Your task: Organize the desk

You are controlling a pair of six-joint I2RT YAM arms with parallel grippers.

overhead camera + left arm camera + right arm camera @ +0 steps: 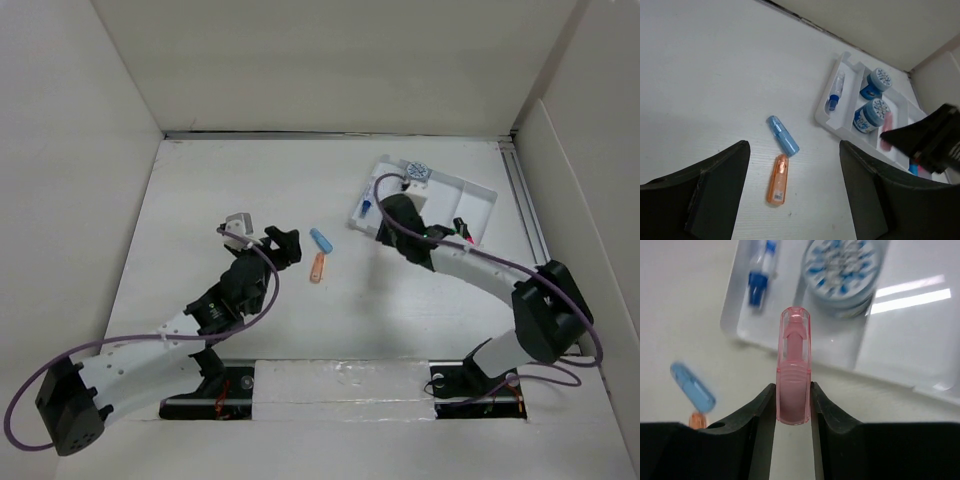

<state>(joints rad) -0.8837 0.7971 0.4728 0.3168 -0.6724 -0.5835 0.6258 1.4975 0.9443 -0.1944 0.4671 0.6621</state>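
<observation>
White-walled, the broad matte white desk (220,190) lies under both arms. Poised at the white compartmented plastic tray (910,340), apparently for filing, the right gripper (792,392) pinches a translucent pink plastic tube (793,355). The left gripper (792,147), jaws wide and empty, hovers to the left of a loose blue capsule-shaped marker (783,135).

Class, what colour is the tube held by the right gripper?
Translucent pink; the tube shows best in the right wrist view.

1. Bright, even overhead light falls on the large matte white desk (250,180); shadows are soft and faint.
2. Right wrist view: two glare streaks cross the small glossy white plastic tray (910,295).
3. There the translucent pink plastic tube (793,370) is sharp; the blue plastic capsule (692,386) behind it blurs.
</observation>
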